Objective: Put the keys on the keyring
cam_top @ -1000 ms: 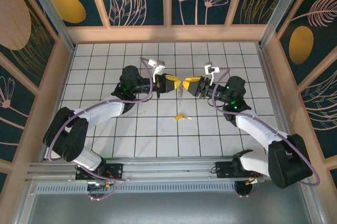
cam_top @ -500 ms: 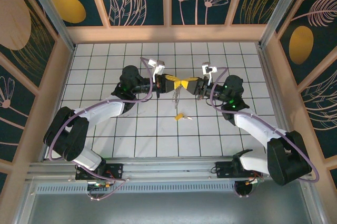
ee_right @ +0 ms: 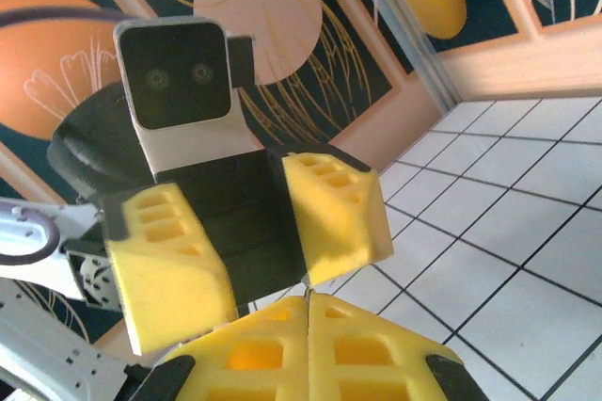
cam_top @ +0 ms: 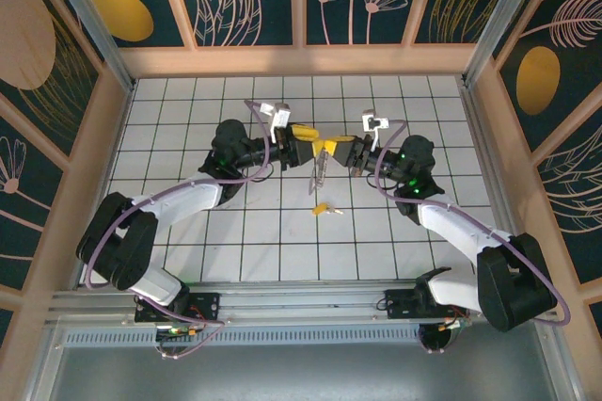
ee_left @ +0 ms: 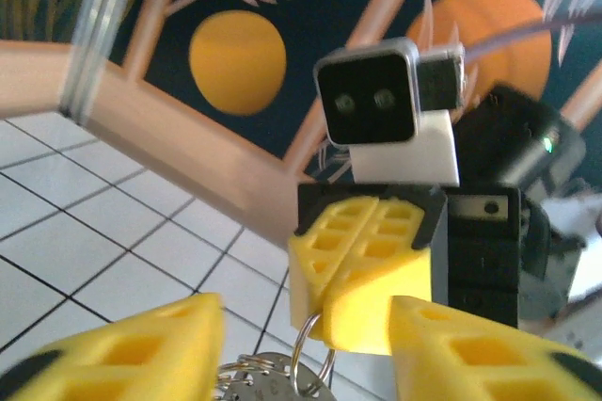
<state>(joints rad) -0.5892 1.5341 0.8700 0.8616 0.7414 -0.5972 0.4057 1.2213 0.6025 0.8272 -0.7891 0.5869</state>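
Right tool (cam_top: 332, 149) is clamped fully closed on the thin silvery metal keyring (ee_left: 303, 356), which is held up over the middle of the white tiled table (cam_top: 179, 104). In the left wrist view the keyring is seen pinched at its top edge between the closed yellow pads (ee_left: 362, 274). A bunch of small silvery metal keys (cam_top: 321, 173) is hung from the keyring, below the tool tips. Left tool (cam_top: 307, 144) is set nose to nose with the right tool, jaws spread apart, one yellow finger (ee_left: 141, 349) on each side of the keyring, nothing gripped. Contact with the keyring cannot be told. A silvery key with a yellow plastic head (cam_top: 323, 208) is seen lying flat on the table, near the tools on the arm-base side, apart from the bunch.
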